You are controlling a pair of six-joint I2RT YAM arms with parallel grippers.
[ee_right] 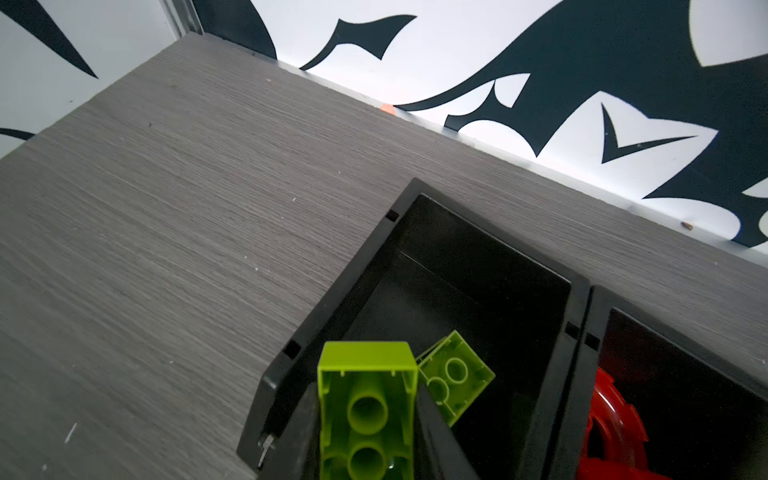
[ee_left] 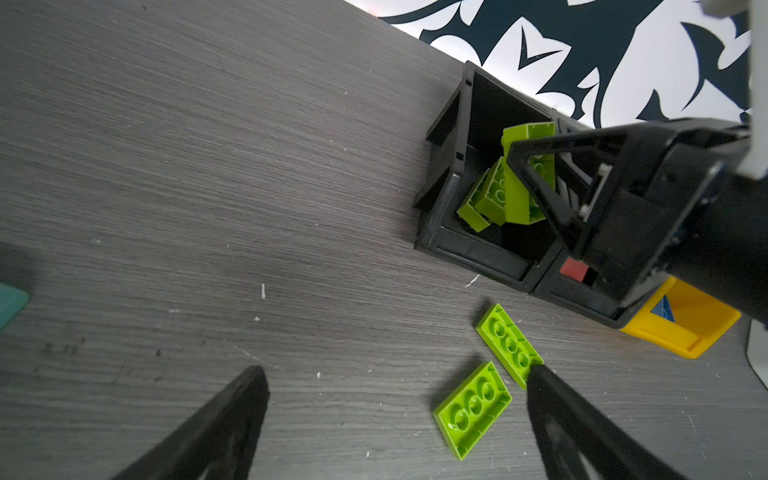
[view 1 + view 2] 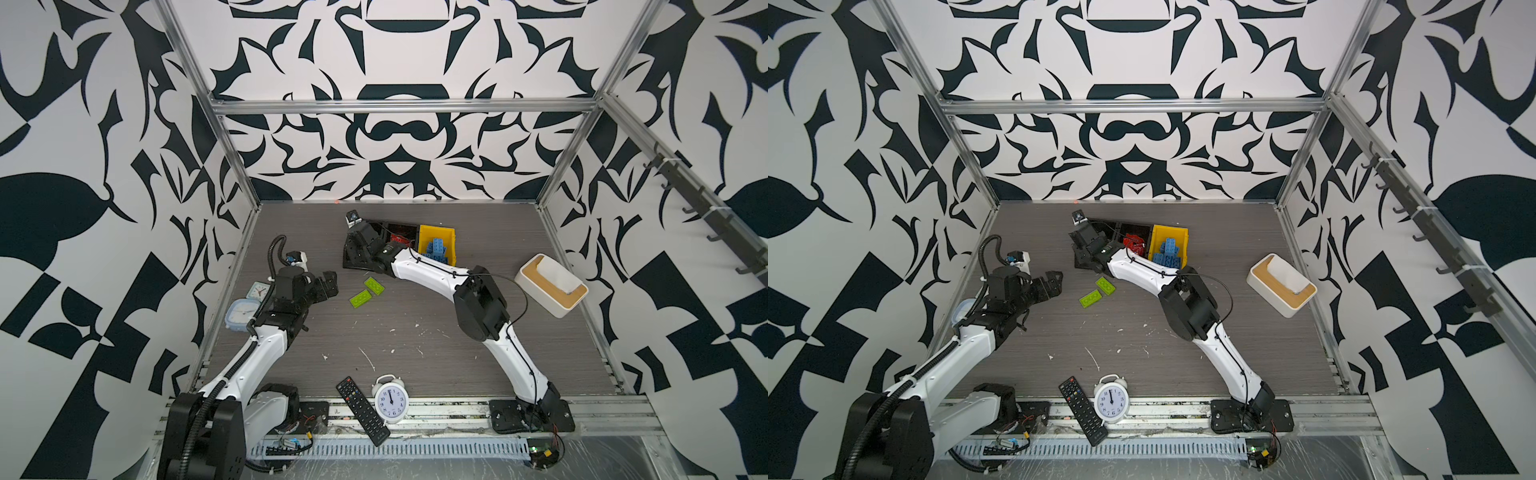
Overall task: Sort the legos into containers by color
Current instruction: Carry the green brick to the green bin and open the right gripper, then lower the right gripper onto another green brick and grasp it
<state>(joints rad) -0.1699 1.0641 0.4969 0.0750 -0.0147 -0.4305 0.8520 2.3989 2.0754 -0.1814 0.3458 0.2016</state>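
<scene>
The right gripper (image 2: 536, 174) is clamped on a lime green brick (image 1: 365, 415), held end-up over the near corner of the left black bin (image 1: 336, 293), which sits in the upper centre of both top views. Another green brick (image 1: 453, 374) already lies inside.

The held brick hangs close to the bin's rim, so a release here could catch the edge and tip it out onto the table, or drop it onto the pile and bounce it. A finger lowered further could also knock the wall and shove the joined bins. The neighbouring black bin holds red pieces (image 3: 1133, 243) and the yellow bin (image 3: 436, 232) holds blue ones (image 3: 436, 251).

The left gripper (image 2: 397, 370) is spread wide and holds nothing. In the lower right of the left wrist view one fingertip overlaps a loose green brick (image 2: 509, 345), with a second brick (image 2: 473, 409) beside it. I cannot tell whether it touches, and a careless descent could skid either away.
</scene>
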